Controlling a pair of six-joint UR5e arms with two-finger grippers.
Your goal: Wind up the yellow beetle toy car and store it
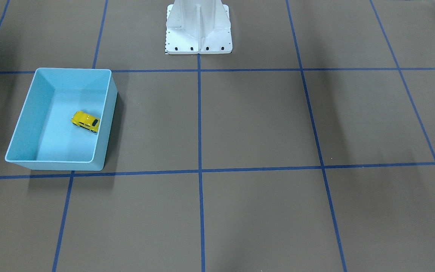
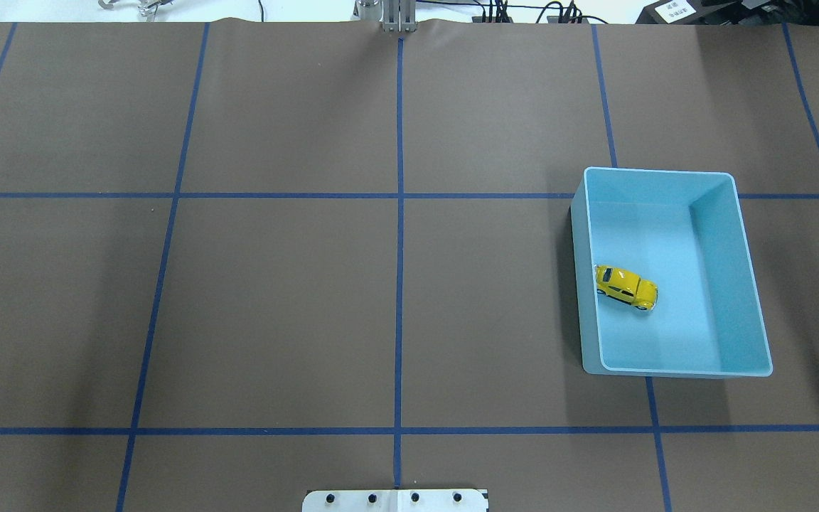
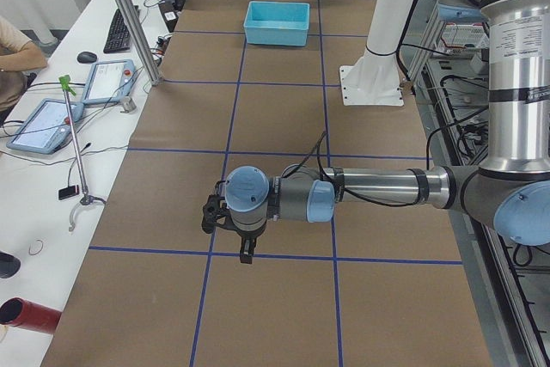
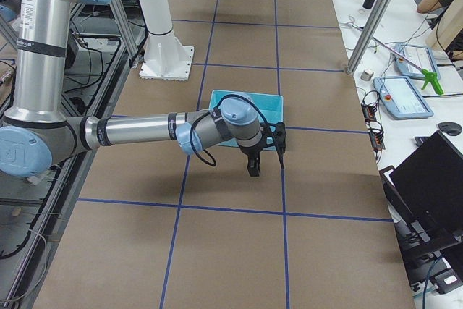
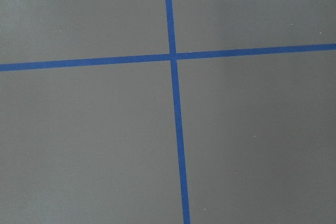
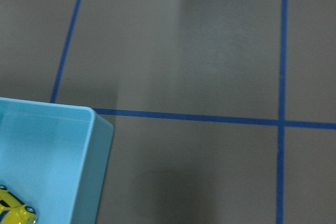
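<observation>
The yellow beetle toy car stands on its wheels inside the light-blue bin, close to the bin wall nearest the table's middle. The right wrist view catches only a corner of the bin and a sliver of the car. My right gripper hangs above the table just beyond the bin; I cannot tell whether it is open or shut. My left gripper hovers over bare table far from the bin; its state I cannot tell either.
Blue tape lines divide the brown table into squares. The robot's white pedestal stands at the table's edge. A side bench holds tablets, a keyboard and a person's arm. The left wrist view shows only a tape crossing.
</observation>
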